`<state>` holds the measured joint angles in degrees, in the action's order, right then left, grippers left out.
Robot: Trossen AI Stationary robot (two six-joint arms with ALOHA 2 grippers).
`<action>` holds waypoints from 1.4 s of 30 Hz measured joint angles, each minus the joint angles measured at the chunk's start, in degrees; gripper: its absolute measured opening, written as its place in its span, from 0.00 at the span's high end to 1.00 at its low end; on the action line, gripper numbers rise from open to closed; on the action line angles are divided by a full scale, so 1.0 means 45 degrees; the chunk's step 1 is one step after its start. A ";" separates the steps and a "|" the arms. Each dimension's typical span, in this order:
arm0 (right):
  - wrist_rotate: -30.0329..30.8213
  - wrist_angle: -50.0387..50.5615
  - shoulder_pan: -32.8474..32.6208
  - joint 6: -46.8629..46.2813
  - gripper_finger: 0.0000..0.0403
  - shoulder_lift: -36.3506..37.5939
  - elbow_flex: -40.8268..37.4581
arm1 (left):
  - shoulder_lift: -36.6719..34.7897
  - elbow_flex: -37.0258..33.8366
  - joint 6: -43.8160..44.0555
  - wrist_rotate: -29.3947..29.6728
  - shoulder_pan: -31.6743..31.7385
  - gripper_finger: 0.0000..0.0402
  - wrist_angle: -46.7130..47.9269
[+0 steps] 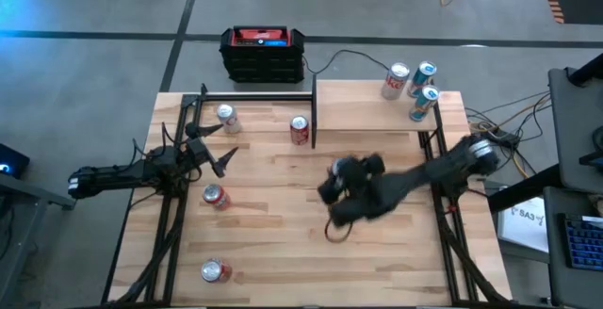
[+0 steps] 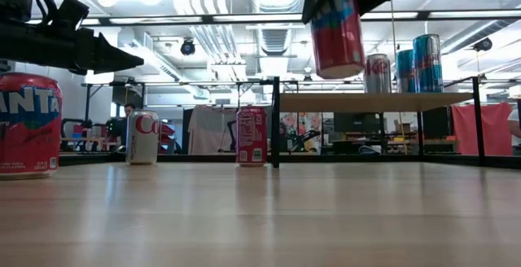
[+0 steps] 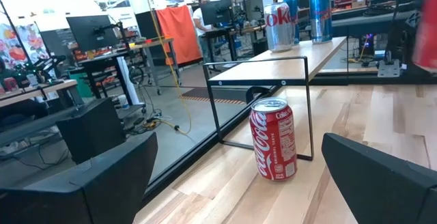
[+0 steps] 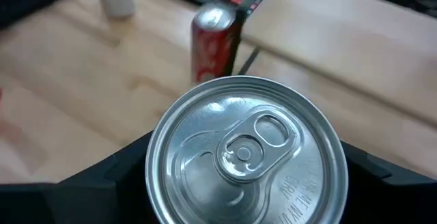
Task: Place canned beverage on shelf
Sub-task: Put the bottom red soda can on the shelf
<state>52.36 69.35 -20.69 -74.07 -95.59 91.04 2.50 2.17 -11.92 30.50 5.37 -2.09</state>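
From above, the right gripper point(image 1: 341, 179) sits near the middle of the bench point(image 1: 283, 252), its arm reaching in from three o'clock; the can it carries is hidden under the gripper here. The shelf point(image 1: 363, 106) occupies the one o'clock part of the bench, with three cans point(image 1: 411, 85) standing at its right end. The left gripper point(image 1: 215, 149) waits at nine o'clock with fingers spread wide and empty, loose cans around it. In the low view, the right gripper is clamped on a red can point(image 2: 337, 31), which hangs upright in the air at one o'clock, higher than the shelf board and just left of the cans on it. The left wrist view shows a Coca-Cola can point(image 3: 274, 139) standing on the bench beside the shelf's black post. The right wrist view shows the held can's silver lid point(image 4: 242, 149) between the dark fingers.
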 joint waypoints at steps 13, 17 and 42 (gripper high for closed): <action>-0.2490 -0.6451 0.4855 0.6905 0.23 0.4416 -0.4279 | 0.0000 0.0005 0.0000 -0.0005 -0.0005 0.01 0.0005; -0.3197 -0.7461 0.5740 0.8711 0.24 0.4779 -0.4488 | 0.0000 0.0000 0.0000 -0.0005 0.0000 0.01 0.0000; -0.6775 -0.8943 1.1161 1.1605 0.24 0.4195 -0.4449 | 0.0000 0.0000 0.0000 -0.0005 -0.0003 0.01 0.0000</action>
<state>21.87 29.11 29.53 -21.85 -76.71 71.02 2.50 2.17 -11.92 30.48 5.35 -2.09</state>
